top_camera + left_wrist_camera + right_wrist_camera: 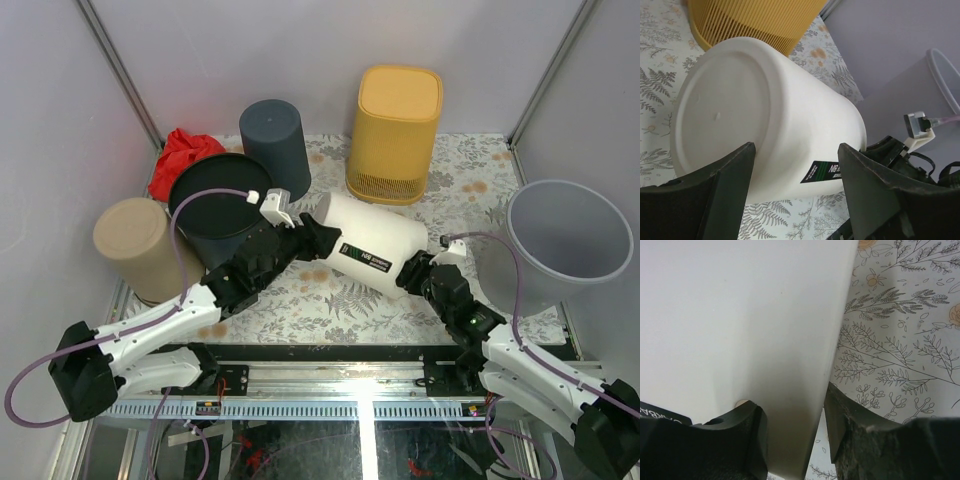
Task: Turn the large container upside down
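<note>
The large container [370, 245] is a white bin with a black label, lying on its side mid-table, its base toward the left. In the left wrist view its round base [725, 105] faces me. My left gripper [305, 235] [797, 150] stands open at that base end, a finger on either side of the upper edge. My right gripper [415, 272] [795, 410] is at the open end. Its jaws straddle the bin's rim wall [740, 315], and a thin sliver of table shows between the right finger [850, 425] and the wall.
An upturned yellow bin [393, 135] and a dark grey one [275, 140] stand at the back. A black round bin [220, 195], an upturned tan bin [135, 240] and a red cloth [180, 155] crowd the left. A big grey bin [570, 240] stands right.
</note>
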`<action>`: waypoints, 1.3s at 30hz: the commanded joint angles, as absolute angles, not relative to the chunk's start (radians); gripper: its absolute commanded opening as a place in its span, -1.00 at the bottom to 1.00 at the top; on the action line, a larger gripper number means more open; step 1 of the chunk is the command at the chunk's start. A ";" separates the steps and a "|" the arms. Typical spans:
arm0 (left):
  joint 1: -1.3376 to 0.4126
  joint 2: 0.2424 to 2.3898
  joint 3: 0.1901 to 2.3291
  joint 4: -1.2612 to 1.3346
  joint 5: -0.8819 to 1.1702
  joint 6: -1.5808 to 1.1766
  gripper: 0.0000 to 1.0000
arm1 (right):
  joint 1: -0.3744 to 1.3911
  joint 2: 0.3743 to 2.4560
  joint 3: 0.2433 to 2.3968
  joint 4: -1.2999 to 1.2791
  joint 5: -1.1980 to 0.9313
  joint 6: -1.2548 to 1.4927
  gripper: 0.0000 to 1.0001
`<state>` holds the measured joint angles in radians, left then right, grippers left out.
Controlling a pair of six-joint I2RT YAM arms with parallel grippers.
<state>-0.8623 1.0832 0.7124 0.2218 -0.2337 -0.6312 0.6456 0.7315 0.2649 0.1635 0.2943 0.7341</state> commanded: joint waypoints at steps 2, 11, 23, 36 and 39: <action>-0.906 1.069 0.768 0.250 -0.174 -0.634 0.31 | 0.657 0.719 0.227 0.315 0.226 0.761 -0.03; -0.946 1.069 0.817 0.222 -0.201 -0.614 0.32 | 0.655 0.773 0.180 0.473 0.167 0.804 -0.02; -1.000 1.089 0.900 0.142 -0.249 -0.570 0.33 | 0.652 1.034 0.192 0.754 0.026 0.866 -0.02; -1.001 1.143 0.930 0.130 -0.267 -0.552 0.33 | 0.633 1.058 0.207 0.711 0.021 0.883 0.18; -1.001 1.155 0.934 0.130 -0.270 -0.551 0.33 | 0.625 1.024 0.204 0.668 0.034 0.877 0.20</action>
<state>-0.9878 1.1183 0.9203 0.1482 -0.2977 -0.5583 0.6201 1.0851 0.1623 0.6132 0.1013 0.9455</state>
